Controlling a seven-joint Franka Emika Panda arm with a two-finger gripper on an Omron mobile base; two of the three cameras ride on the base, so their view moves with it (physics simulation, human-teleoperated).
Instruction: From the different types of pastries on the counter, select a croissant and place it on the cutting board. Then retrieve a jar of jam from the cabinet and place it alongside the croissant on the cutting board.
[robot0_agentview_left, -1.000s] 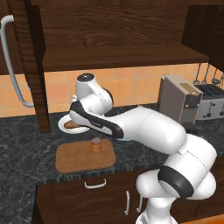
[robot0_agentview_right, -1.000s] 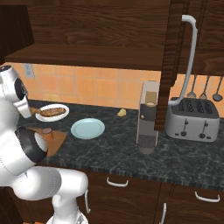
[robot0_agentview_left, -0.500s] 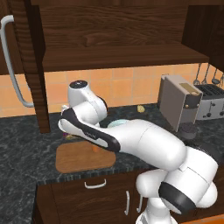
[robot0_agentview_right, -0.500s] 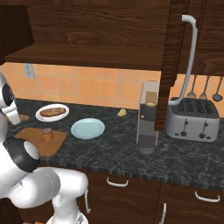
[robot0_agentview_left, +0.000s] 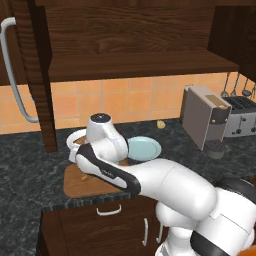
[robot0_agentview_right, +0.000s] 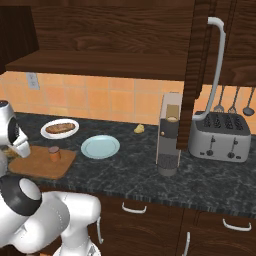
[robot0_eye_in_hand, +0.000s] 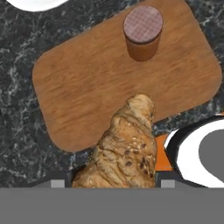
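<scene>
Nearest the hand camera, a golden-brown, seed-flecked curved croissant (robot0_eye_in_hand: 124, 151) is seen clamped between the two dark finger tips of the gripper (robot0_eye_in_hand: 113, 183), the jaws being partly closed around its thick end while its pointed tip projects forward over the near edge of the flat medium-brown wooden cutting board with rounded corners (robot0_eye_in_hand: 87, 87). The pastry is judged to be held clear of the board rather than resting on it, though contact cannot be ruled out from this angle. The placing of the croissant is taken to be the step in hand, and it would be done well if the hand were carried further over the bare middle of the board before being lowered, so that the whole pastry lands on wood and not half on the dark speckled stone counter (robot0_eye_in_hand: 17, 144). The release is best made only once the croissant is low, since a curved pastry may roll. Farther along the board stands a small orange-brown cylindrical jar with a pinkish-grey round lid (robot0_eye_in_hand: 142, 33), upright and apart from the croissant; it should not be knocked during the descent, and room beside it should be kept. Beyond the board, in the right base view, a round pale-blue plate (robot0_agentview_right: 100, 147) and a white plate bearing a reddish-brown oblong loaf (robot0_agentview_right: 59, 128) lie near the tiled wall.
</scene>
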